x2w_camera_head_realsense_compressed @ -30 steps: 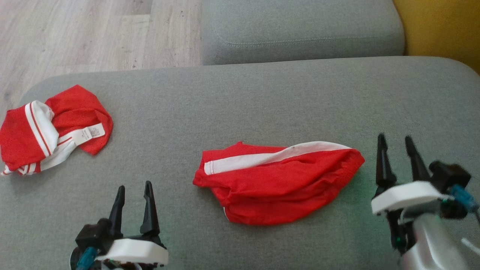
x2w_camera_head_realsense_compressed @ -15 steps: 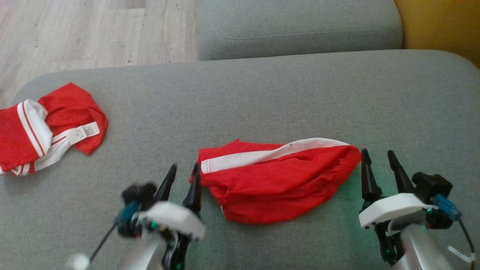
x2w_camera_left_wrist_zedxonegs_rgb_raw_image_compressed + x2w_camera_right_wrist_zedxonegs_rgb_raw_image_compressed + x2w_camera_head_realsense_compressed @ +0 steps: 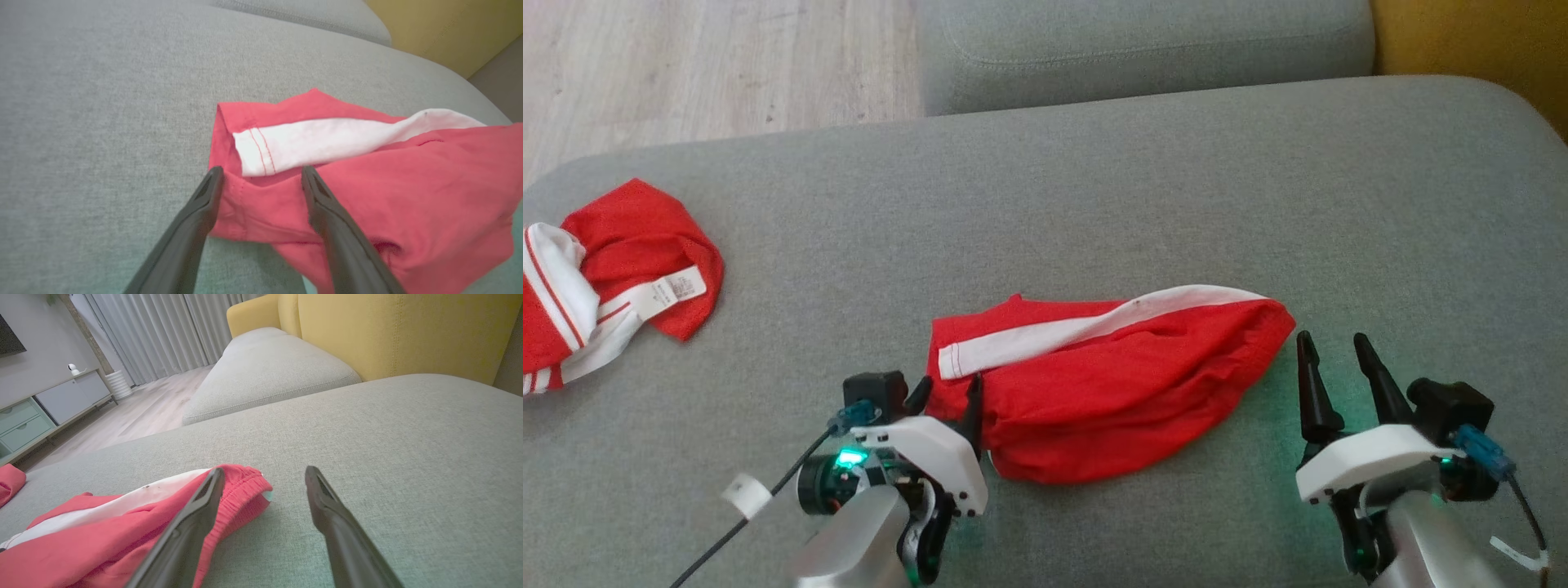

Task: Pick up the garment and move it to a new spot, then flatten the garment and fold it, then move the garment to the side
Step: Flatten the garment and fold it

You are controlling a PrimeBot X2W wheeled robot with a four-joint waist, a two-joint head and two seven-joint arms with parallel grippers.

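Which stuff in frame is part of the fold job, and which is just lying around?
In the job: red garment with white stripe; left gripper, open at its left edge; right gripper, open at its other end.
Lying about: second red-and-white garment, far left; yellow armchair.

Grey fabric seat cushion [image 3: 1143, 188] in centre, second grey cushion [image 3: 1143, 49] at 12 o'clock, pale wood floor [image 3: 711, 65] at 10, yellow backrest [image 3: 408, 330] at 1. Right wrist view: grey curtains [image 3: 163, 330] at 11, pale sideboard [image 3: 49, 404] at 9. Soft even light.
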